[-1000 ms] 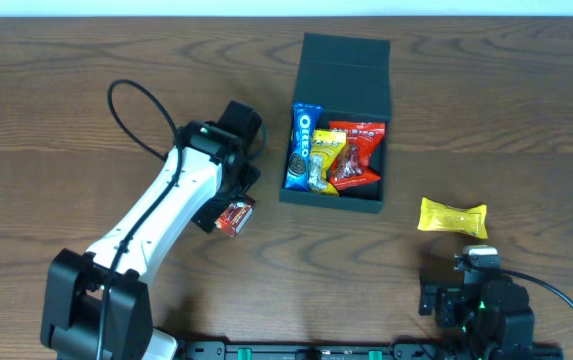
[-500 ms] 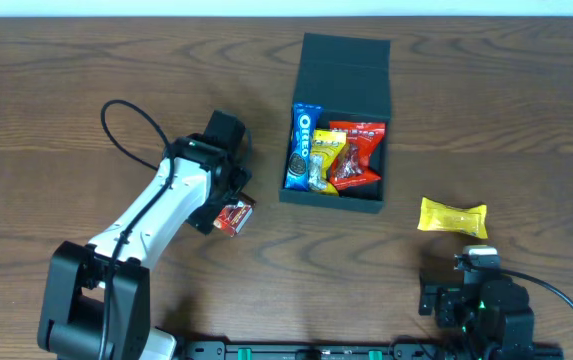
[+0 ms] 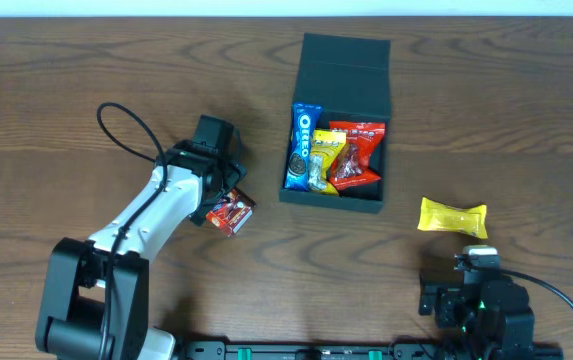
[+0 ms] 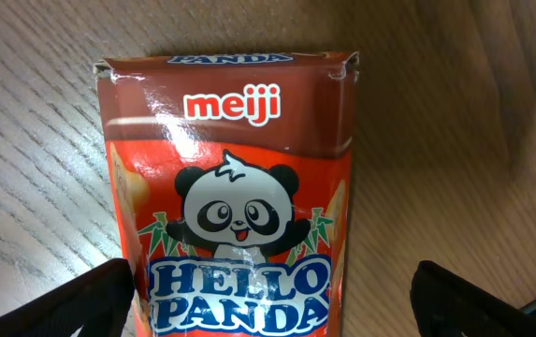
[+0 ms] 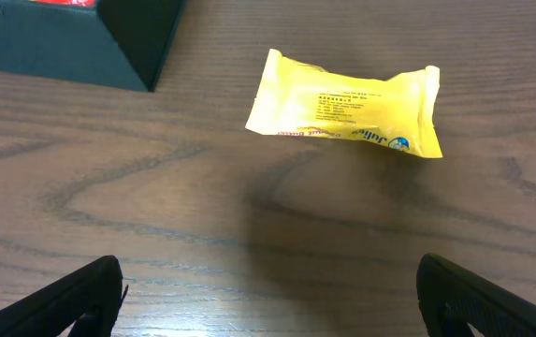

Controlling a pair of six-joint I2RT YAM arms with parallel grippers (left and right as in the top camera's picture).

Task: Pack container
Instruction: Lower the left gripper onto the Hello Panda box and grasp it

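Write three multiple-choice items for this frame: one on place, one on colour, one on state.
1. The loose yellow packet lies: A inside the container; B on the table right of the container; C on the lid.
2. The Oreo packet is: A blue; B green; C white.
3. The container's lid is: A shut; B open; C torn off.
Answers: 1 B, it rests on bare wood beyond the container's right wall. 2 A, its wrapper is blue with white lettering. 3 B, the flap stands back and snacks show inside.
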